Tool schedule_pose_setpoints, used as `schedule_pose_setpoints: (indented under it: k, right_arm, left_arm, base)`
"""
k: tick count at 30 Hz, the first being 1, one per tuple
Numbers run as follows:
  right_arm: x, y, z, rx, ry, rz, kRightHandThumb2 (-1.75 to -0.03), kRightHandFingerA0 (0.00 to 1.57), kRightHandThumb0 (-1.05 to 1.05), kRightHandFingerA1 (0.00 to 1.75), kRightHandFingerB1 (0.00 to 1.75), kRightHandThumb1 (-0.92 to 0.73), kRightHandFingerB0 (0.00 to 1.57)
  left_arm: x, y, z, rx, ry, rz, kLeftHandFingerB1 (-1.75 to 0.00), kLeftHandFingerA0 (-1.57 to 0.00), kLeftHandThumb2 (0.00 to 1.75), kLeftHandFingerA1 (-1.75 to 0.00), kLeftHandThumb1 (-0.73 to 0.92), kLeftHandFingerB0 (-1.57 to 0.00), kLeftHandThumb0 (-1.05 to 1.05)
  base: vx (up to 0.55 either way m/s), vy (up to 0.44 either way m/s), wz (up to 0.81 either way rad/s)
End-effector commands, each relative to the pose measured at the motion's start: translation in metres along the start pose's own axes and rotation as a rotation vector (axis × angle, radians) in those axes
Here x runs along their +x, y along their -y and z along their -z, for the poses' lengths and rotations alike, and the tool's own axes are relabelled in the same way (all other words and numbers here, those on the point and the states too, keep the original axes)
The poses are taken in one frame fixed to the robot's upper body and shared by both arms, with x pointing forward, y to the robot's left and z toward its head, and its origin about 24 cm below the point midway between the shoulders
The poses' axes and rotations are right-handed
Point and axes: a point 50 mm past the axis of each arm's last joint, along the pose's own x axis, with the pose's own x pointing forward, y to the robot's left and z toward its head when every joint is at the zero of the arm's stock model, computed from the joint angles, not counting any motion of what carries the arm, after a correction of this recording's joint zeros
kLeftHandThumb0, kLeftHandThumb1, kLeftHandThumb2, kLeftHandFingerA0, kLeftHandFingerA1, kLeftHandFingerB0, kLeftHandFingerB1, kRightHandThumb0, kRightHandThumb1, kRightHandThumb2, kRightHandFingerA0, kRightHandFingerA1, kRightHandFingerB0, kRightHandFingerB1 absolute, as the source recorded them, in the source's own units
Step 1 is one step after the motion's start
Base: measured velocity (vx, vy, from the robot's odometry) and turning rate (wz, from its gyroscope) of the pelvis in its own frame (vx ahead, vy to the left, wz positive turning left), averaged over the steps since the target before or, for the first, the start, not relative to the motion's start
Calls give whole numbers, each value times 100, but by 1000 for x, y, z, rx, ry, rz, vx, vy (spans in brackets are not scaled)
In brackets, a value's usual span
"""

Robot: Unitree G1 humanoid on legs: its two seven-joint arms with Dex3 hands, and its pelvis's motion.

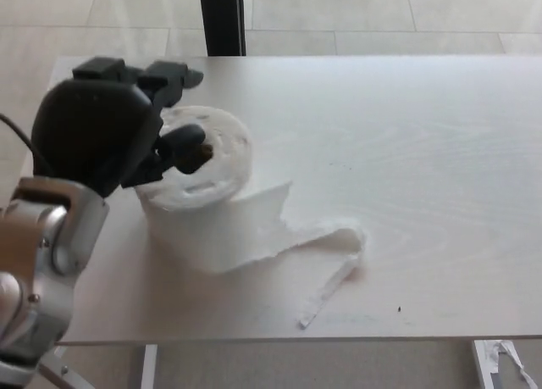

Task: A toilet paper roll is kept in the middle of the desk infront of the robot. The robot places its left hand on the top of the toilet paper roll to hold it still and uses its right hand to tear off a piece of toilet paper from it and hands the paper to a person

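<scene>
The roll (199,164) stands on end on the left half of the surface (406,152), its flat top face tilted slightly toward the camera. The dark core opening shows near the middle of the top face.

A loose tail (288,241) of paper runs from the near right side of the roll. It lies crumpled on the surface, extends to the right, then folds back toward the near edge as a narrow strip ending in a point. The tail is attached to the roll; no separate piece is visible.

The left hand (110,130) is at the far left of the roll, partly above it. The two fingers (169,74) point right over the far edge of the roll and appear clear of the paper. The thumb (182,143) reaches across the top face and its tip lies at the core opening. Whether the thumb presses on the paper cannot be told. The digits are spread apart and the hand holds nothing. The silver forearm (42,253) enters from the near left corner, with a thin black cable beside it.

The right hand is not visible.

A dark vertical post (222,18) stands beyond the far edge of the surface, on a pale tiled floor (381,16). A white scrap (500,359) lies on the floor beyond the near right corner.
</scene>
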Motion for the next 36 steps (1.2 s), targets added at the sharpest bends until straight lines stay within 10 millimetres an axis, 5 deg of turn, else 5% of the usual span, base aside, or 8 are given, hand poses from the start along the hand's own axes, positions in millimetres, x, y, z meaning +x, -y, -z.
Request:
schedule_pose_setpoints:
  k: [1, 10, 12, 15, 18, 24, 30, 36]
  right_arm:
    - [-4, 19, 16, 37, -85, -87, -94, 0, -100, 14, 0, -68, 2]
    - [-20, 39, 43, 15, -209, -51, -94, 0, -100, 12, 2, -68, 0]
    - [-31, 49, 66, 5, -300, -27, -92, 0, -95, 17, 0, -65, 2]
    - [-62, 71, 114, -57, -508, 42, -103, 0, -104, 17, 8, -73, 0]
    - [-87, 88, 149, -30, -674, 128, -104, 0, -103, 16, 9, -71, 0]
    - [-153, 114, 213, 52, -1117, 363, -100, 0, -100, 9, 0, -71, 0]
    - [-181, 103, 229, 324, -1332, 517, -97, 0, -86, 24, 9, -61, 4]
    - [-227, 55, 224, 626, -1620, 822, -93, 47, -61, 78, 42, -61, 6]
  left_arm:
    - [43, -114, -16, -170, 80, 21, -44, -44, 67, -54, 87, -43, -69]
    - [-18, -125, 21, -316, 51, -12, -44, -47, 69, -51, 89, -40, -67]
    - [-54, -112, 45, -421, -134, -11, -45, -70, 69, -138, 87, -41, -71]
    - [-135, -80, 100, -590, -486, -43, -42, -59, 68, -56, 91, -43, -80]
    - [-209, -55, 147, -513, -833, -89, -42, -115, 69, -147, 92, -38, -95]
    - [-373, -16, 194, -650, -1484, -366, -50, -110, 107, -121, 71, -11, -78]
    - [-414, 2, 221, -806, -1704, -587, -46, -71, 104, -77, 72, -7, -80]
    - [-431, 44, 207, -719, -1953, -207, -104, -110, 66, -168, 88, -57, -81]
  base:
    - [0, 0, 0]
    - [0, 0, 0]
    - [0, 0, 0]
    - [0, 0, 0]
    - [0, 0, 0]
    - [0, 0, 0]
    - [0, 0, 0]
    - [0, 0, 0]
